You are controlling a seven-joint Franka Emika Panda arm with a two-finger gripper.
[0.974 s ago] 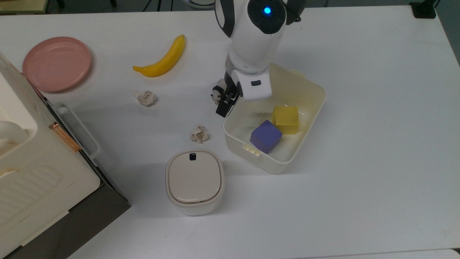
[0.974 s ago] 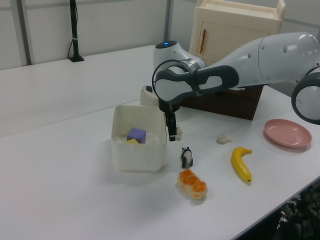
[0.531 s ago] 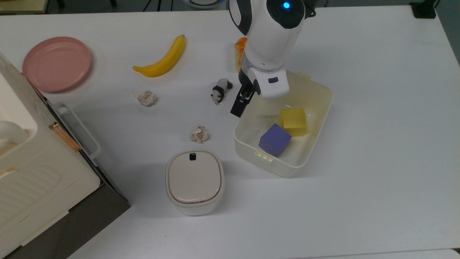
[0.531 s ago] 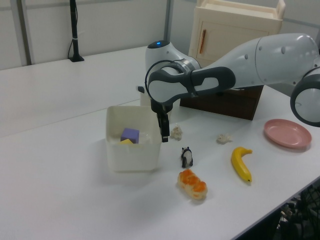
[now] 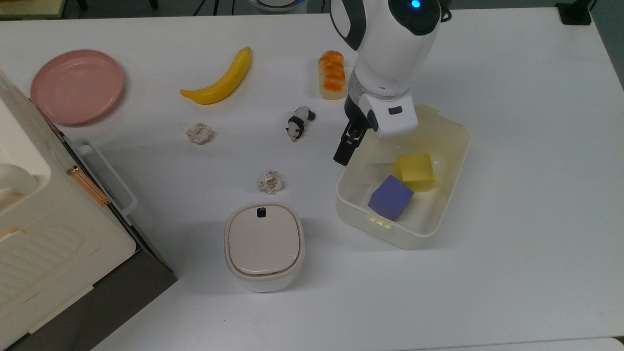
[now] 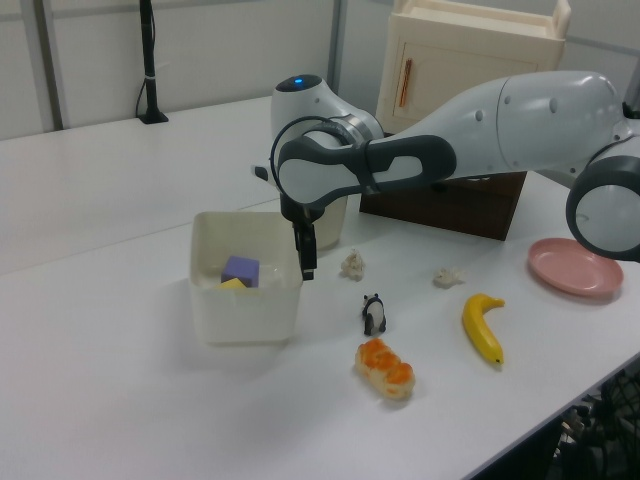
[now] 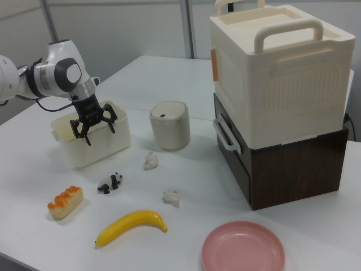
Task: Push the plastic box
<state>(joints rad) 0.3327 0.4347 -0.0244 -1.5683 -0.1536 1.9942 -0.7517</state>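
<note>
Shifted rightward in the top view — plastic box [image 5: 441, 214], gripper [image 5: 344, 152] alongside.

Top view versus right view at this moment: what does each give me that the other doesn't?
Top view: the purple cube and the yellow cube lying inside the plastic box. Right view: the pincer with its fingers spread open at the box. Both: the banana, pink plate, panda figure and lidded white container.
</note>
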